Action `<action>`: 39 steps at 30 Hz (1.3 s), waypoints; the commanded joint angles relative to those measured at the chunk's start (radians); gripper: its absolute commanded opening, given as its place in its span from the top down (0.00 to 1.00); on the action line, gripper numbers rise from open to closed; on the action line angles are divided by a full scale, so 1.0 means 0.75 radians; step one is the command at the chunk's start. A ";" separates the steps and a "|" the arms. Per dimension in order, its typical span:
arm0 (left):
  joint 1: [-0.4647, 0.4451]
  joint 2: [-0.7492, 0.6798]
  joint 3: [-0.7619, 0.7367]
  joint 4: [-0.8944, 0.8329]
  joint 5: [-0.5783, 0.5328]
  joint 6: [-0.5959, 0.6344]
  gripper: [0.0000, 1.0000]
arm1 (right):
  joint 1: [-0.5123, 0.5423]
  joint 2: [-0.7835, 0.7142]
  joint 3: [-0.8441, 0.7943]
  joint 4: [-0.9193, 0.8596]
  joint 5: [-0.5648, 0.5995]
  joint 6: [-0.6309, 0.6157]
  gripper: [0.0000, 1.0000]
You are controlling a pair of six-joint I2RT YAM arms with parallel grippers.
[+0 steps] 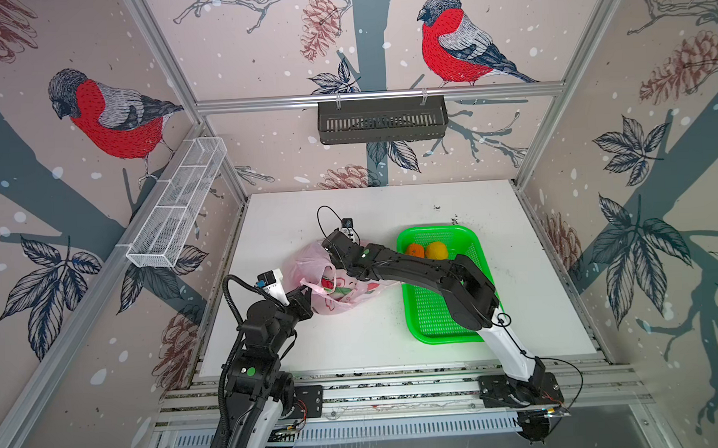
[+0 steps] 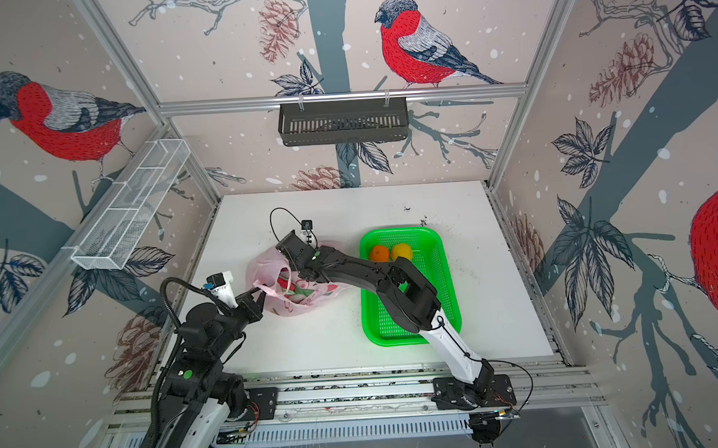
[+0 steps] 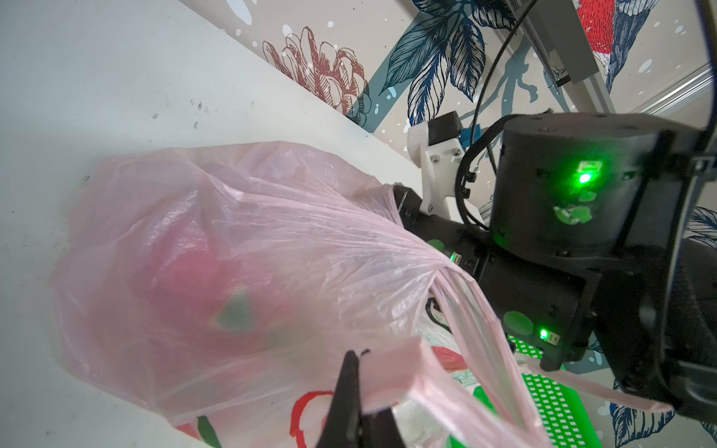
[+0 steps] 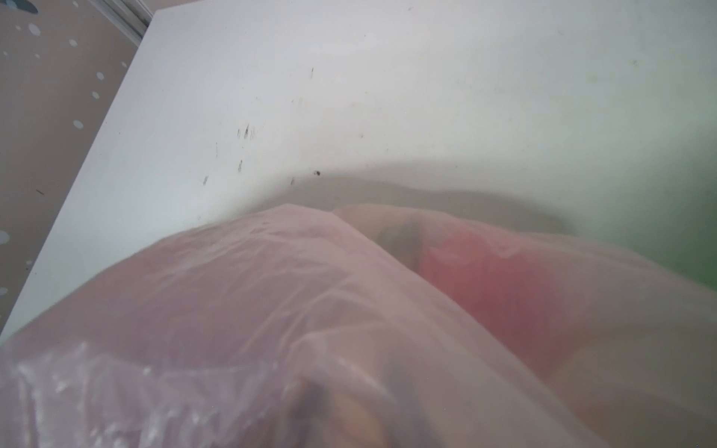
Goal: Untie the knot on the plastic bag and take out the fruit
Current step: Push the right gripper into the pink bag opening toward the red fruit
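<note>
The pale pink plastic bag [image 1: 301,265] [image 2: 263,266] [image 3: 271,240] lies left of centre on the white table, its mouth agape. The knot is out of view. My left gripper [image 1: 306,296] [image 2: 260,298] [image 3: 355,360] is shut on one loop handle [image 3: 392,372] at the bag's near side. My right gripper [image 1: 333,259] [image 2: 290,261] reaches down into the mouth, and plastic hides its jaws. A magenta, green-tipped fruit [image 3: 201,283] [image 4: 492,287] shows through the film. An orange [image 1: 415,251] [image 2: 379,254] and a yellow citrus [image 1: 436,250] [image 2: 402,252] sit in the green tray [image 1: 432,313] [image 2: 378,328].
The right arm [image 1: 434,276] stretches over the tray's left half. A black basket [image 1: 382,120] hangs on the back wall and a white wire basket [image 1: 177,204] on the left wall. Patterned walls close the table on three sides.
</note>
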 commanded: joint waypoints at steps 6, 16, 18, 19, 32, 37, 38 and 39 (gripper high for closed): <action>0.001 -0.005 -0.003 0.050 0.015 -0.001 1.00 | -0.018 0.035 -0.007 -0.034 -0.027 -0.002 0.76; 0.001 -0.004 -0.005 0.050 0.006 0.001 1.00 | -0.057 0.060 0.052 -0.108 0.097 -0.081 0.75; 0.001 -0.001 -0.005 0.054 0.006 0.003 1.00 | -0.060 0.055 0.054 -0.106 0.121 -0.106 0.75; 0.001 0.000 -0.007 0.056 0.006 0.003 1.00 | -0.061 0.056 0.056 -0.108 0.131 -0.114 0.75; 0.001 0.005 -0.012 0.063 0.006 0.005 1.00 | -0.062 0.054 0.093 -0.122 0.215 -0.182 0.74; 0.001 0.004 -0.011 0.067 0.010 0.008 1.00 | -0.066 0.054 0.094 -0.122 0.255 -0.214 0.73; 0.001 0.004 -0.013 0.068 0.010 0.007 1.00 | -0.066 0.055 0.098 -0.122 0.261 -0.218 0.72; 0.001 0.004 -0.013 0.068 0.012 0.007 1.00 | -0.069 0.058 0.100 -0.126 0.265 -0.220 0.71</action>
